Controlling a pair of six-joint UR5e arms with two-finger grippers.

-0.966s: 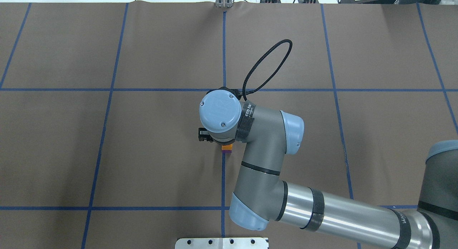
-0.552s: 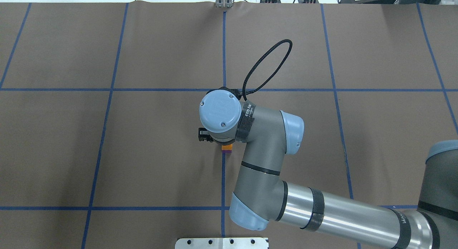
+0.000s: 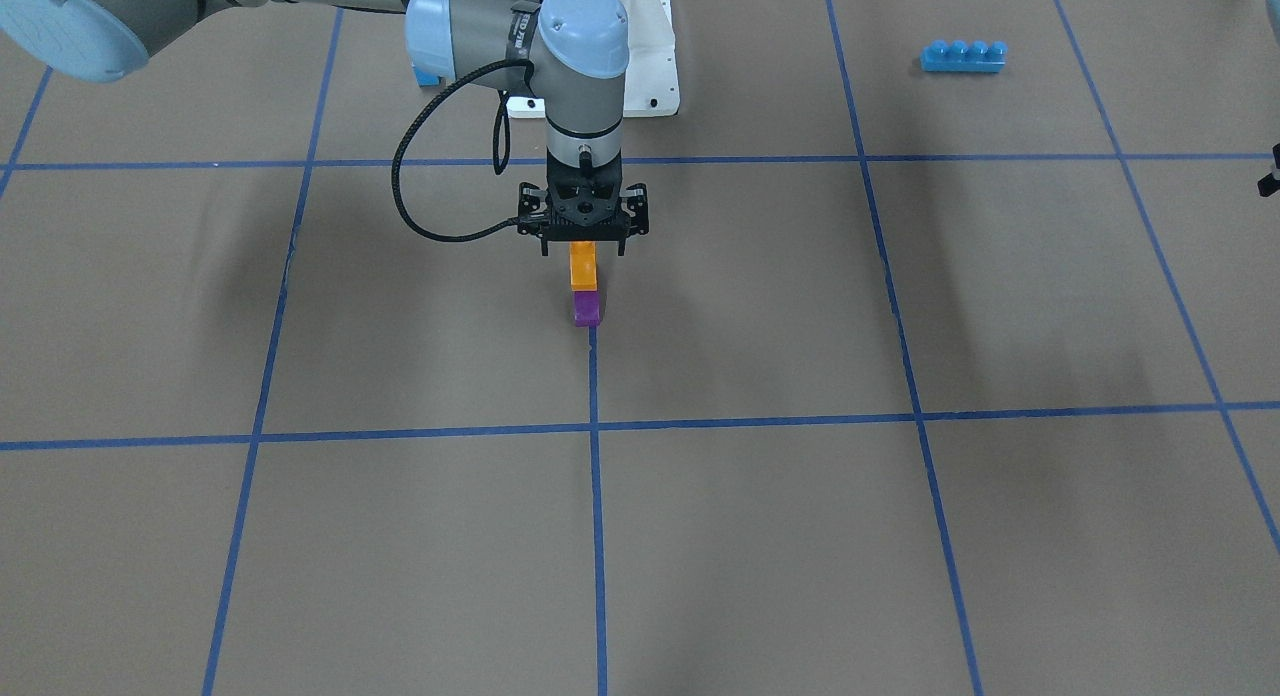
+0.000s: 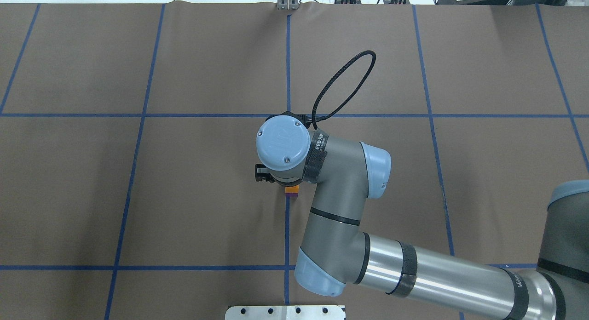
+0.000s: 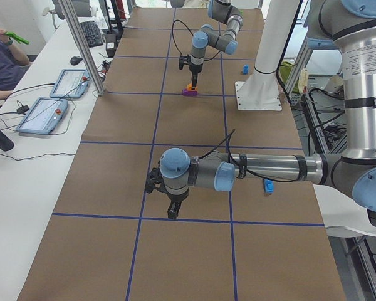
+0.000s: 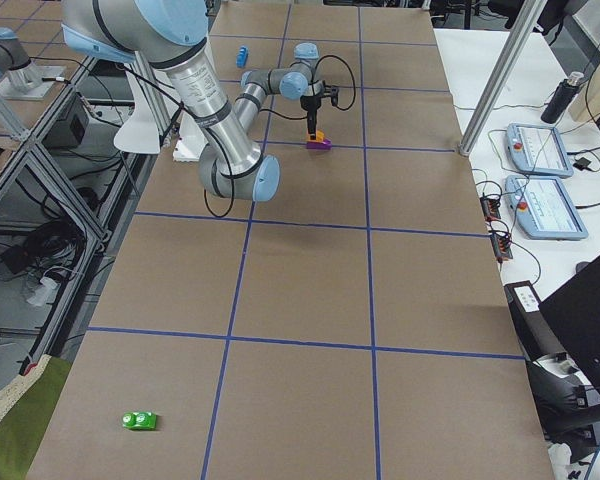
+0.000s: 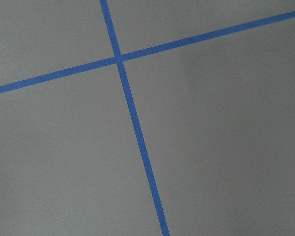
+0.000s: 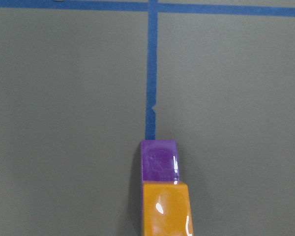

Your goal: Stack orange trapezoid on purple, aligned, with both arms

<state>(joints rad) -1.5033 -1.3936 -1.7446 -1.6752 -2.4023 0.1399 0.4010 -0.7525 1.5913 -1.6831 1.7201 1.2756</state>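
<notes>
- While the right gripper (image 3: pixel 583 249) hangs straight down at mid-table, the front view shows its fingers spread, one on each side of the orange trapezoid (image 3: pixel 583 266), w/ a gap on both sides.
- Same view: the orange trapezoid sits on the purple block (image 3: pixel 587 309), and the purple block rests on the brown table (image 3: pixel 900 536) at a blue tape line (image 3: pixel 597 536). A blue block (image 3: pixel 963 56) lies well apart, toward the robot's left.
- Overhead: the right arm's wrist covers most of the gripper. Only an edge of orange and a sliver of purple show below it, on the tape line.
- Left-end view: the left gripper (image 5: pixel 171 210) hangs well above the table, well apart from the stack at the far end. Whether its fingers are spread or together can't be told.
- Right-end view: the stack stands directly under the right gripper, w/ the purple base showing wider than the orange on top. A green toy (image 6: pixel 138 421) lies at the near end of the table.
- L wrist cam: table surface and two crossing tape lines only.
- R wrist cam: looks down on the stack, w/ glossy orange nearest the lens and purple showing past its far edge, where the tape line ends.
</notes>
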